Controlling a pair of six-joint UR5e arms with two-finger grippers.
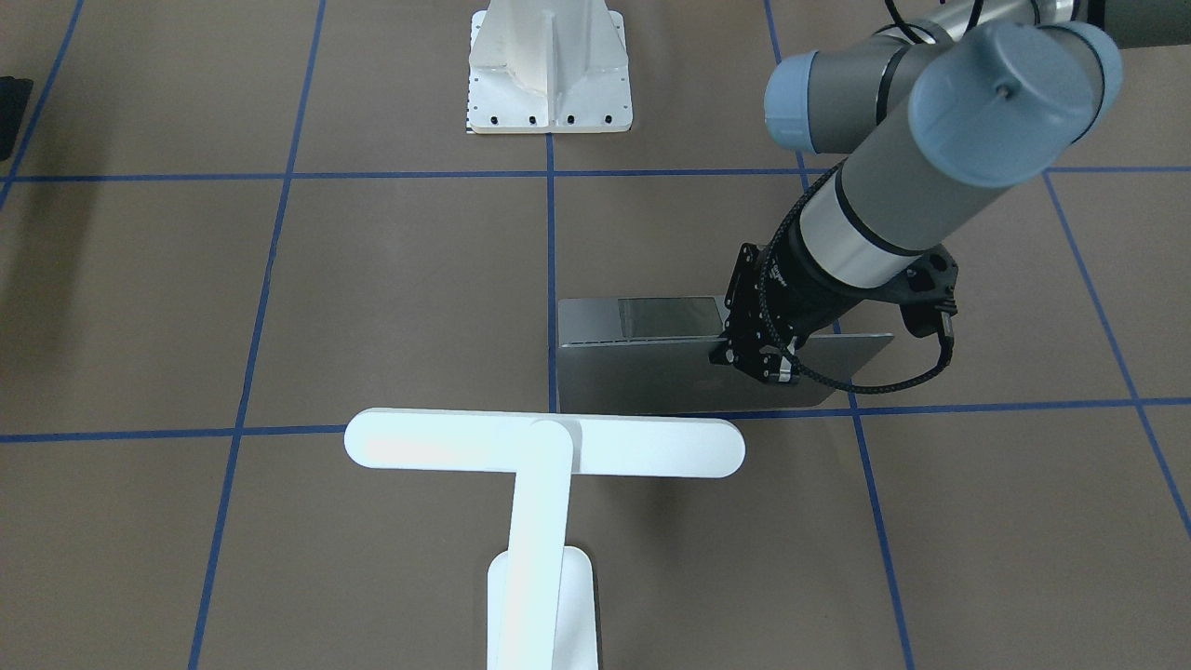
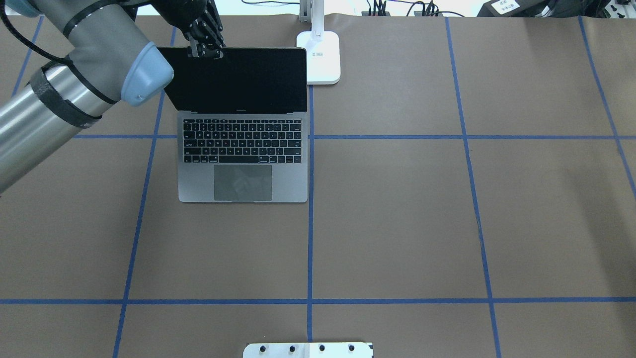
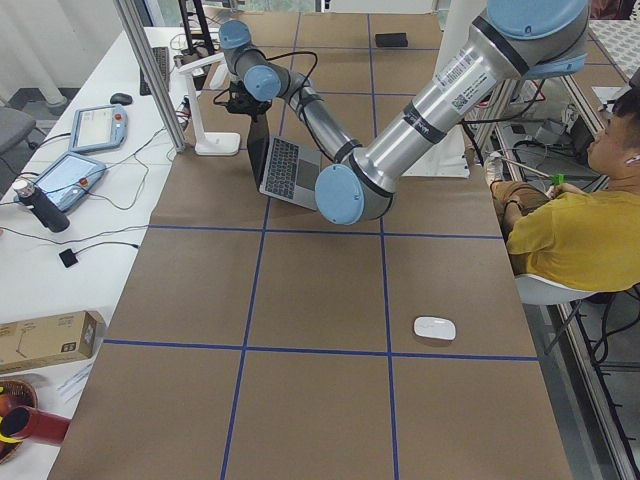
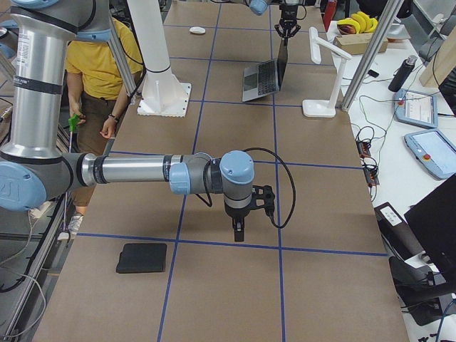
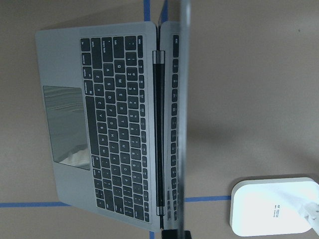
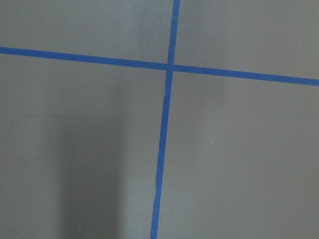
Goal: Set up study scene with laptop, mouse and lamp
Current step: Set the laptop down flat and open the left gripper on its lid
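The grey laptop (image 2: 242,149) stands open at the table's far left, its screen about upright. Its plain lid (image 1: 651,372) shows from the front. My left gripper (image 2: 203,51) is shut on the lid's top edge; it also shows in the front view (image 1: 756,358). The left wrist view looks down the lid edge onto the keyboard (image 5: 119,124). The white lamp (image 1: 544,447) stands just behind the laptop, base (image 2: 323,54) on the table. The white mouse (image 3: 435,328) lies far off to the robot's left. My right gripper (image 4: 237,231) hangs low over bare table; I cannot tell its state.
A white bolted pedestal (image 1: 549,74) stands at the robot's side. A flat black pad (image 4: 142,258) lies near the right end of the table. A person in a yellow shirt (image 3: 580,220) sits beside the table. Tablets and cables lie on the side bench (image 3: 90,150).
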